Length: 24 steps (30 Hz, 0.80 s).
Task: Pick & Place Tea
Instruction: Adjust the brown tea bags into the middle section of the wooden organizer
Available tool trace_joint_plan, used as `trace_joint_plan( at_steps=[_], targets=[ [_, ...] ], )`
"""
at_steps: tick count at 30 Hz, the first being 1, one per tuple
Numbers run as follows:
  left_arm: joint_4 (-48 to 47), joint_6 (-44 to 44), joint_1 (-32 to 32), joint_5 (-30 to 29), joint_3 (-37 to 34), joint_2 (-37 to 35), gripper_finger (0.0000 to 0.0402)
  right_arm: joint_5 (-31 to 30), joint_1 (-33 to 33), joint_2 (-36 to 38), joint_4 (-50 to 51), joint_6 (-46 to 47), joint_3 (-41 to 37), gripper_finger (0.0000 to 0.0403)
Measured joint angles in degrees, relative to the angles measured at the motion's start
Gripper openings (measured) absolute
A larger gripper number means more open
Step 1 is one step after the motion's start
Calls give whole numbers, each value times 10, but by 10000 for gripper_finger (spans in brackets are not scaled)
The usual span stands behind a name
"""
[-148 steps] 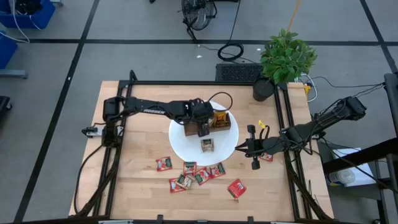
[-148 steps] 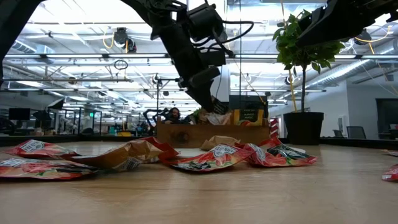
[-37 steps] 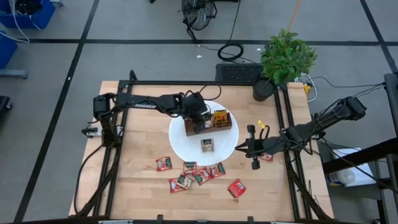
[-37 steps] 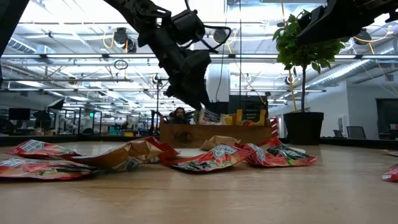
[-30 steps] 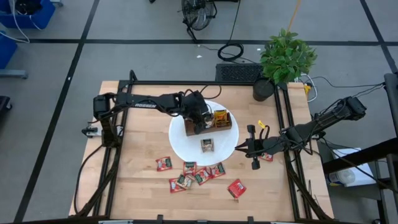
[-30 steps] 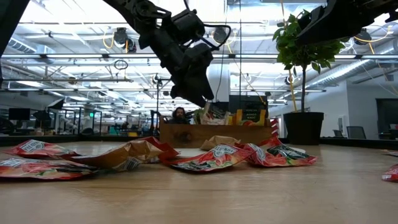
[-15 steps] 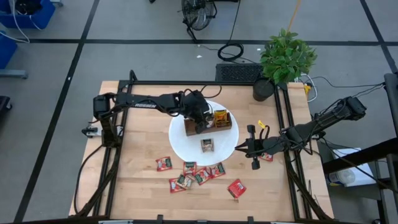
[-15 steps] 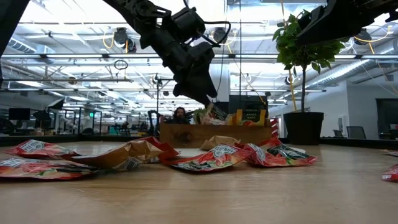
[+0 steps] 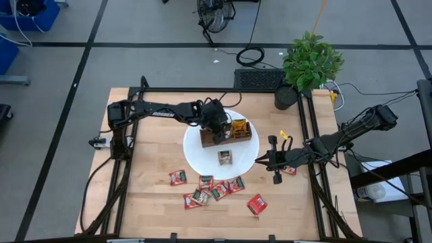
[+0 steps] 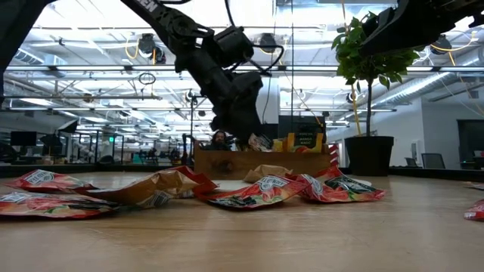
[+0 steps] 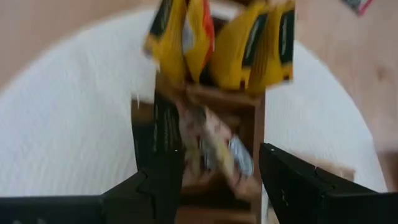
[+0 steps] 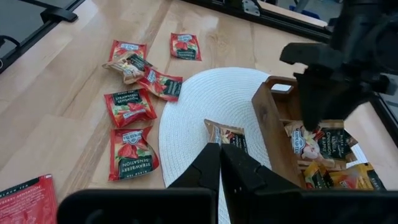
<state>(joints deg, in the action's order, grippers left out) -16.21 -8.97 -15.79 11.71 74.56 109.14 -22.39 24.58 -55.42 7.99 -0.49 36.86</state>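
The red square sachets (image 12: 129, 106) lying on the light wooden table (image 9: 148, 169) carry small dark labels; on one the words "STRAWBERRY SENSATION" can just be made out in the right wrist view, while the print on the others is too small to read. White lettering runs along the left arm's dark link in the high view and reads "ROSSEN". The left gripper (image 9: 217, 130) is just above the brown wooden three-compartment tray (image 9: 208, 140), which stands on a round white woven mat (image 9: 199, 158). Its fingers (image 11: 163, 149) stand apart on either side of a pale tan sachet (image 11: 214, 146) inside the middle compartment, and whether they press on it cannot be told. Yellow sachets (image 11: 249, 43) stand upright in the neighbouring compartment. Another tan sachet (image 9: 225, 157) lies flat on the mat just in front of the tray. A loose cluster of red sachets (image 9: 210, 189) lies on the table beyond the mat's edge, with one more red sachet (image 9: 256, 204) apart from them. The right gripper (image 9: 275, 160) hangs at the mat's right edge, fingers pressed together and holding nothing. A green potted plant (image 9: 307, 64) stands at the table's far right corner, and behind the table is an open workshop hall with grey floor and ceiling lights.
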Motion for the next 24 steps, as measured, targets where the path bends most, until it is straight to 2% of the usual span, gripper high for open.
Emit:
trace_joint_plan(
  at_steps=[7,11,18,24],
  targets=[
    [2,2,0,1,0,0,199,0,0,0,0,0,0,4],
    [4,-2,0,1,0,0,148,0,0,0,0,0,0,4],
    [20,12,1,0,0,0,16,0,0,0,0,1,0,4],
    [21,27,8,-39,0,-1,4,0,0,0,0,2,0,4]
  ],
)
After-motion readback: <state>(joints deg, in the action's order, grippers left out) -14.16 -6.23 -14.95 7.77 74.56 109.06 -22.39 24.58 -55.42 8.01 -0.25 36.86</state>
